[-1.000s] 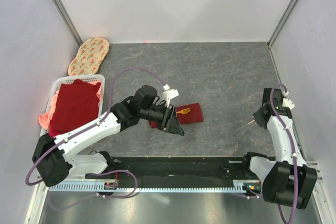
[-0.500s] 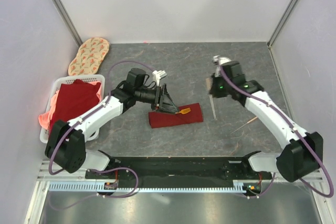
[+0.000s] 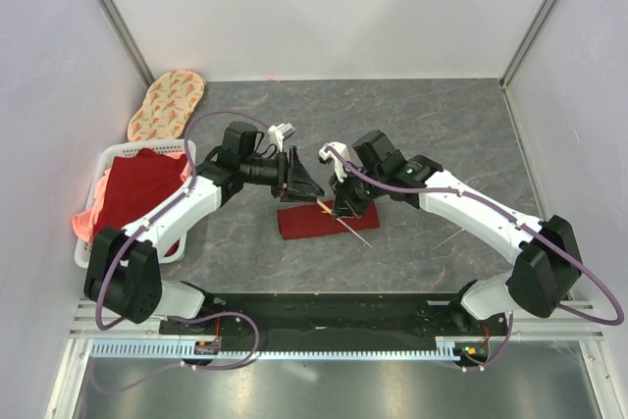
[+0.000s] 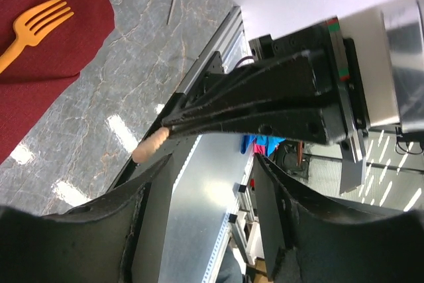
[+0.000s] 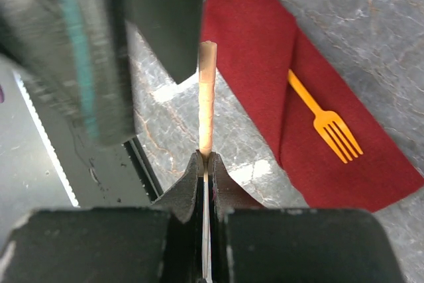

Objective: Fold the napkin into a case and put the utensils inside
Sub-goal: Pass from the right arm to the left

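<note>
Case: dark red folded cloth rectangle (image 3: 319,223) flat mid grey worktop (image 3: 442,134); orange-gold fork (image 5: 324,122) on it, handle possibly tucked under flap.
Handling: thin pale-handled utensil (image 5: 207,91) likely light, stiff, slippery; best held at handle. Cloth soft, shifts easily.
Right hand (image 5: 205,157): pinching that utensil, tilted over case.
Left hand (image 3: 297,182): wide, empty, near case's far-left corner.

Maroon case (image 3: 306,225) flat; gold fork (image 5: 326,122) handle tucked inside; second utensil (image 5: 207,97) held near case edge.
</note>
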